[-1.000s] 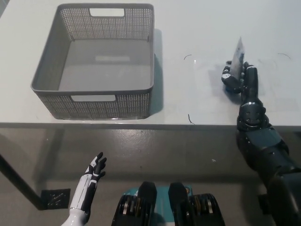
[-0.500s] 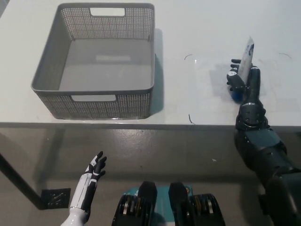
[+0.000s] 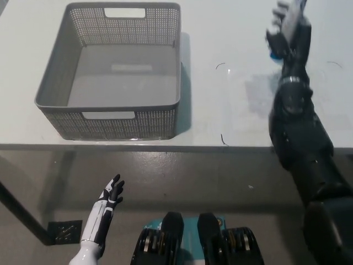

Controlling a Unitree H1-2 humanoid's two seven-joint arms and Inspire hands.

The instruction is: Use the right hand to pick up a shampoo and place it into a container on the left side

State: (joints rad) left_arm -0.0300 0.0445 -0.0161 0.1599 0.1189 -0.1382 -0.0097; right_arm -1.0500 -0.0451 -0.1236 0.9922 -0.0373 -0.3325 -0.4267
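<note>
Right hand [image 3: 288, 32] gripping shampoo [image 3: 291, 12] above worktop [image 3: 231, 105]; left hand [image 3: 110, 194] open, low beside grey container [image 3: 165, 118].

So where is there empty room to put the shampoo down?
The grey basket holds nothing inside. The white table is bare between the basket and the right hand, which holds the shampoo. Nowhere looks crowded.

A white desk [image 3: 231, 118] fills the upper part of the view — its surface carries a few thin dark curved marks [image 3: 223, 139] near the front edge and further back. Below the edge lies a grey-green floor [image 3: 193, 182], with a small dark patterned square [image 3: 64, 232] at lower left.
</note>
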